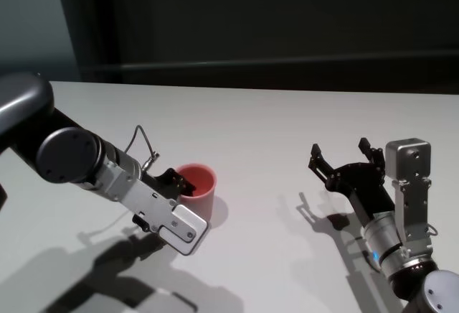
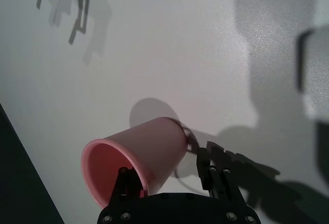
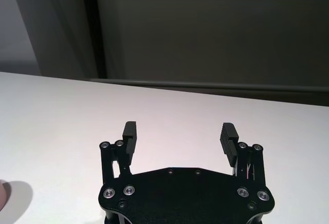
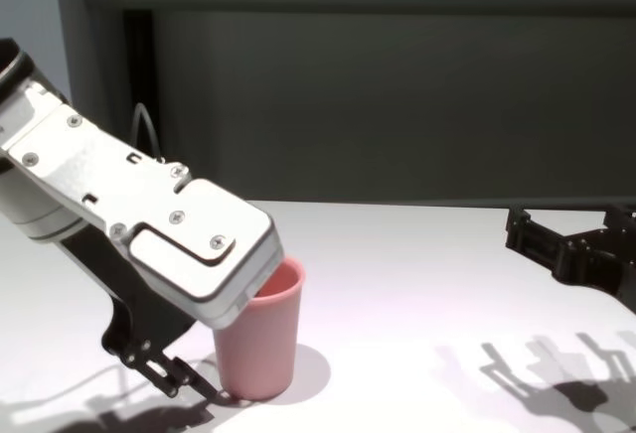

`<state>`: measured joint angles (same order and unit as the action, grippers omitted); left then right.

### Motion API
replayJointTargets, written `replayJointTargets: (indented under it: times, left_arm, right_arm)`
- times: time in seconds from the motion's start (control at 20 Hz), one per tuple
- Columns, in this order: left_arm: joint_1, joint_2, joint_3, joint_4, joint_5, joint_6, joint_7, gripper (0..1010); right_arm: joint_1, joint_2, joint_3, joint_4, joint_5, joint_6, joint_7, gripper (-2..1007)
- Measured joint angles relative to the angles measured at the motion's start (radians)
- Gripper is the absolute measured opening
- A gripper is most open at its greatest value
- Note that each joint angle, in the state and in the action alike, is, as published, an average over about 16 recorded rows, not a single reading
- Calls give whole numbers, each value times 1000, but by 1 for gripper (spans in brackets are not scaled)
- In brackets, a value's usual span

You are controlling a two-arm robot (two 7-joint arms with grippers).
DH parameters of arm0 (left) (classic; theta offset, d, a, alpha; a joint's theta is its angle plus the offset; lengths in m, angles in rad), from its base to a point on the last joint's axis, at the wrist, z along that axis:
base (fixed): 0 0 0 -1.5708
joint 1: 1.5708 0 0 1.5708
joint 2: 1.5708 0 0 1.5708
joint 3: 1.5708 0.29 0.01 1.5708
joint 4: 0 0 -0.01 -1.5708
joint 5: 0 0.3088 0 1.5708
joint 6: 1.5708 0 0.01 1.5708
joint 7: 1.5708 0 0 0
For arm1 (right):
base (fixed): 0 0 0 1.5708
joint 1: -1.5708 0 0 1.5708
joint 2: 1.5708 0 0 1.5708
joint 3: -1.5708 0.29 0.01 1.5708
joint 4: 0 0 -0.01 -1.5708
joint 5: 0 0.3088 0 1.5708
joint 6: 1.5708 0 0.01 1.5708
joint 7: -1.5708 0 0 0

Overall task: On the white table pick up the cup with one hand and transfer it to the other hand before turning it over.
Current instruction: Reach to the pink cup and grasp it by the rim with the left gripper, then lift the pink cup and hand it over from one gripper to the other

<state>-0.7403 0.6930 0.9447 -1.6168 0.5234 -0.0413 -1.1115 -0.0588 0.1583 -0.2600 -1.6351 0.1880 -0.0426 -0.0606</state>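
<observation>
The pale pink cup (image 1: 201,198) stands upright on the white table (image 1: 272,119), left of centre. My left gripper (image 1: 171,186) reaches down over its rim from the left. In the left wrist view one finger (image 2: 126,183) sits at the cup's (image 2: 149,152) mouth and the other finger (image 2: 205,167) stands outside the wall with a small gap, so the jaws are open astride the wall. In the chest view the outer finger (image 4: 174,373) reaches down beside the cup (image 4: 260,349). My right gripper (image 1: 341,156) hovers open and empty at the right.
A dark wall and rail (image 1: 287,62) run behind the table's far edge. Bare tabletop (image 1: 265,184) lies between the cup and the right gripper (image 3: 180,139). Arm shadows fall on the near table.
</observation>
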Motion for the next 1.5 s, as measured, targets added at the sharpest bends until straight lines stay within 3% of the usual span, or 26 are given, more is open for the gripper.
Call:
replayJointTargets:
  times: [0.5,0.85,1.15,1.5]
  left_arm:
    - [-7,10,14,1,-20,-8,16,303]
    - [-8,18,17,1,-48,-6,27,155]
    - [2,24,-1,7,-105,-5,60,85]
    - [30,28,-51,22,-207,-17,135,46]
  right_arm:
    - [0,0,0,0,0,0,0,1002]
    - [0,0,0,0,0,0,0,1002]
    - [0,0,0,0,0,0,0,1002]
    - [0,0,0,0,0,0,0,1002]
